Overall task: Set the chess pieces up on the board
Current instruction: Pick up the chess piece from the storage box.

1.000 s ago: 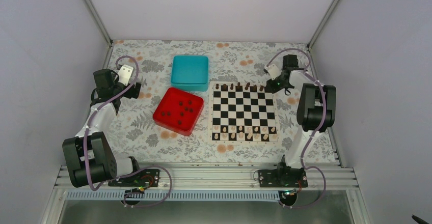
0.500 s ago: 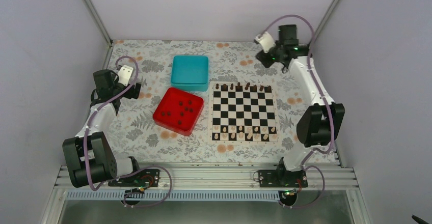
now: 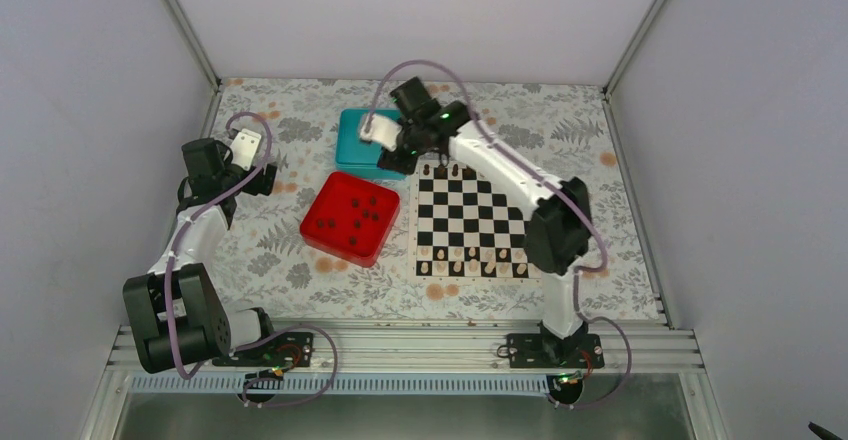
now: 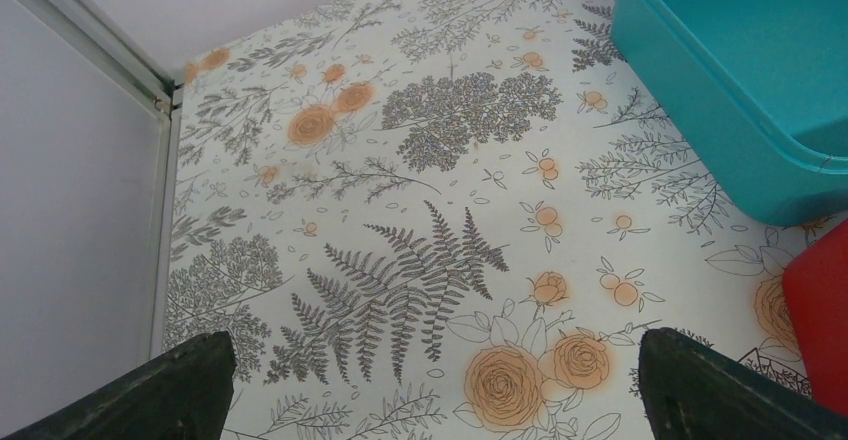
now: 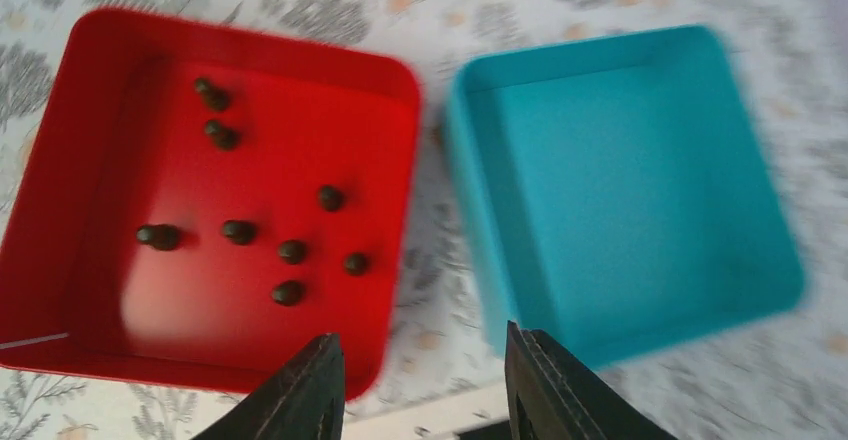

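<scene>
On the floral-printed tablecloth [image 3: 300, 270], several tiny dark brown chess pieces [image 5: 292, 252] lie loose in the square red plastic tray [image 5: 90, 210], left of the black-and-white chequered board [image 3: 478, 222]. The right gripper [image 5: 422, 348] hovers above the tray and the teal plastic box [image 5: 640, 180], jaws apart and empty, probably lining up a pick. The left gripper [image 4: 432, 345], spread wide, waits clear.

Floral table [image 3: 280, 252] with board [image 3: 465, 225], red tray [image 3: 376, 238], teal box [image 3: 355, 150]

Even soft light; right-wrist motion blur.
</scene>
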You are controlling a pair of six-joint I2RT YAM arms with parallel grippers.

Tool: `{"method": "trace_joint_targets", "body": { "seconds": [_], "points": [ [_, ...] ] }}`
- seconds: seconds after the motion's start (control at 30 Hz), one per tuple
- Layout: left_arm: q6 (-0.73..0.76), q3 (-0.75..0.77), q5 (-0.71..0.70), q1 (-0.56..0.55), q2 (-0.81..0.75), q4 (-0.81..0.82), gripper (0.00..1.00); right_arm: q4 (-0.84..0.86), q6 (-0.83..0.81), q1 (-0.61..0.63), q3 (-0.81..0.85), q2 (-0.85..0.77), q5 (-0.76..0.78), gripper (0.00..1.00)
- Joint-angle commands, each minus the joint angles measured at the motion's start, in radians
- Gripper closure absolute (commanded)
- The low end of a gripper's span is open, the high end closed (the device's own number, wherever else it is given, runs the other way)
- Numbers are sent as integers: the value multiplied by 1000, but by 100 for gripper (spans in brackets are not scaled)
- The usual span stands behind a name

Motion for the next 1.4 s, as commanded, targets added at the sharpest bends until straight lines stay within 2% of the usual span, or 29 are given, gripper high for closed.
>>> {"method": "trace_joint_targets", "body": {
  "seconds": [0.0, 0.27, 0.5, 1.37],
  "points": [
    [-16, -9, 23, 8, -20, 16, 0, -62, -31, 87, 48, 107, 28, 57],
    [-20, -14, 22, 8, -25, 21, 0, -77, -34, 167, 146, 272, 36, 57],
    [-21, -18, 22, 10, -33, 21, 0, -74, -1, 181, 225, 375, 77, 57],
    [-24, -35, 64, 28, -39, 31, 0, -34, 36, 181, 293, 503, 125, 60]
  ]
}}
